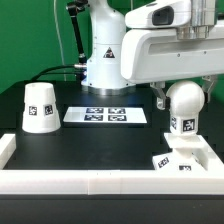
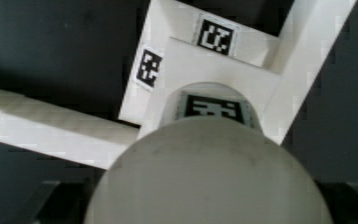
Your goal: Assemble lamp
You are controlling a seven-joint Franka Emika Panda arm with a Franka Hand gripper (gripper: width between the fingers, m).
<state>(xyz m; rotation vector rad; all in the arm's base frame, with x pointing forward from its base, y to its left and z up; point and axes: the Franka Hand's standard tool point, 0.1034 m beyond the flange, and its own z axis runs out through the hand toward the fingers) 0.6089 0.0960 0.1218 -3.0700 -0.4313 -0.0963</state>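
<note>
My gripper (image 1: 184,92) is shut on the round white bulb (image 1: 185,100), with its dark fingers (image 1: 160,97) on either side of the round head. The tagged neck (image 1: 183,125) points down over the flat square base (image 1: 187,160), which lies at the exterior view's front right. I cannot tell whether the neck touches the base. The cone shade (image 1: 40,107) stands apart at the exterior view's left. In the wrist view the bulb (image 2: 202,175) fills the frame between the fingers (image 2: 60,205) of my gripper (image 2: 202,208), with the base (image 2: 220,50) beyond it.
The marker board (image 1: 105,116) lies on the black table between the shade and the bulb. A white wall (image 1: 100,182) runs along the front and right edges, close to the base, and shows in the wrist view (image 2: 51,125). The arm's pedestal (image 1: 103,60) stands behind.
</note>
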